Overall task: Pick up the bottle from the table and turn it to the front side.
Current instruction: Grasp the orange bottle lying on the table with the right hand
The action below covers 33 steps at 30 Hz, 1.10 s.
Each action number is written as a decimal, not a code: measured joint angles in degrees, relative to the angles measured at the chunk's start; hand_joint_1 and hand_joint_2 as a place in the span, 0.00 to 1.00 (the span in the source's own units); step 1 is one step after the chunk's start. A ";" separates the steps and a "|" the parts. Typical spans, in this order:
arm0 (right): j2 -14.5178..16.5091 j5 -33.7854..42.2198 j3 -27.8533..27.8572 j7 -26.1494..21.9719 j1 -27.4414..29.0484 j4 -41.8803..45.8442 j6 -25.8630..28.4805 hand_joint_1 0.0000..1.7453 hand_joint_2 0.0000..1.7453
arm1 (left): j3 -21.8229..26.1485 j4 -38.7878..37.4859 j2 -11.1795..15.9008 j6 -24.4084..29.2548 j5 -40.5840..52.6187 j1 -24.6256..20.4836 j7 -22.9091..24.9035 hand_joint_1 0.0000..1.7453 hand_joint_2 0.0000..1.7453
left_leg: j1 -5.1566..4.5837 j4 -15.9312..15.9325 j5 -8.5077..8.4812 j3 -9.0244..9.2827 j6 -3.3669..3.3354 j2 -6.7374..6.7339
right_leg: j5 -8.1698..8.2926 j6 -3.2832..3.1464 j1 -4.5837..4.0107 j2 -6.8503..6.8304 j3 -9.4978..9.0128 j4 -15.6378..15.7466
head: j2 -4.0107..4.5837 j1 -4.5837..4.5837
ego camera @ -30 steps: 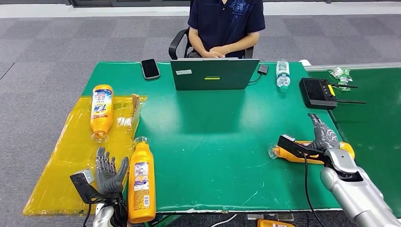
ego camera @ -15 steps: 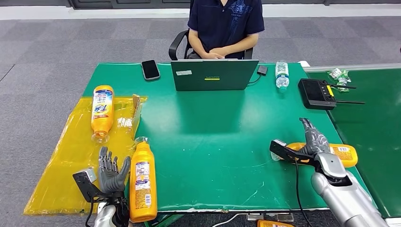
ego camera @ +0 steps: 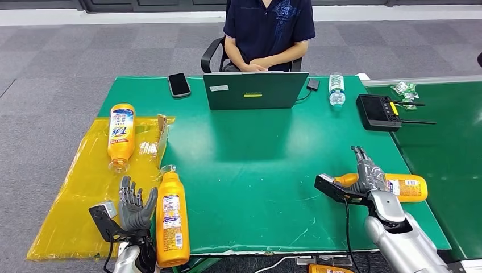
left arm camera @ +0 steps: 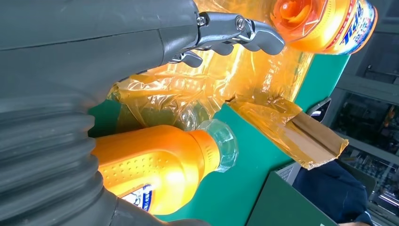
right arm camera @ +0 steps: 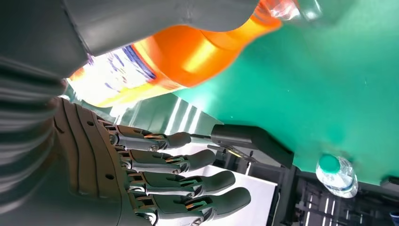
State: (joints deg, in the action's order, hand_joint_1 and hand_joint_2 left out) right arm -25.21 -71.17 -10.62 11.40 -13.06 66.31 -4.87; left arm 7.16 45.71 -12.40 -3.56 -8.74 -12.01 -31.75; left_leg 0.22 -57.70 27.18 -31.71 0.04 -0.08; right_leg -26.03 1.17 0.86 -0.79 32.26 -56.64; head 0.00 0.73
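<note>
grey carpet floor (ego camera: 51, 57) around a green table (ego camera: 250, 153).

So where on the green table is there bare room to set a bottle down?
The widest bare patch of the green table lies between the grey laptop, the orange bottle beside the left robot hand and the orange bottle at the right robot hand. Crowded: the yellow plastic sheet and the far right corner around the black controller.
</note>
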 joint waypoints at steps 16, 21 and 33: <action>-1.66 0.85 -0.49 -1.39 4.25 4.23 -6.83 0.00 1.00 | -0.44 -0.26 -0.03 0.28 0.03 -0.12 0.53 0.00 1.00 | -0.05 0.00 -0.07 -0.28 -0.05 0.04 | 0.10 -0.02 0.04 -0.07 0.26 -0.01 | 0.00 -0.01; -4.96 2.13 -0.50 -2.78 3.46 5.39 -9.96 0.00 1.00 | -0.75 -0.34 -0.02 0.42 -0.04 -0.13 0.67 0.00 1.00 | -0.10 0.00 -0.07 -0.32 -0.06 0.04 | 0.11 -0.01 0.10 -0.08 0.25 -0.01 | 0.00 -0.01; -15.21 9.09 -9.06 -8.53 -19.24 -5.00 -18.62 0.00 1.00 | -1.69 -2.08 -0.02 -1.42 -2.69 -1.53 1.09 0.00 1.00 | -0.29 0.00 -0.39 -0.64 -0.33 0.13 | 0.37 0.15 0.27 -0.18 0.56 -0.03 | 0.00 -0.01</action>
State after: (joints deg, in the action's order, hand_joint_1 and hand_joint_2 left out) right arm -40.42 -62.08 -19.67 2.87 -32.29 61.32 -23.49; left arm 5.47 43.63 -12.41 -4.98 -11.43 -13.55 -30.67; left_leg -0.07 -57.71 26.80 -32.35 -0.29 0.05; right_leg -25.66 1.32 1.12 -0.98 32.82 -56.67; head 0.00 0.72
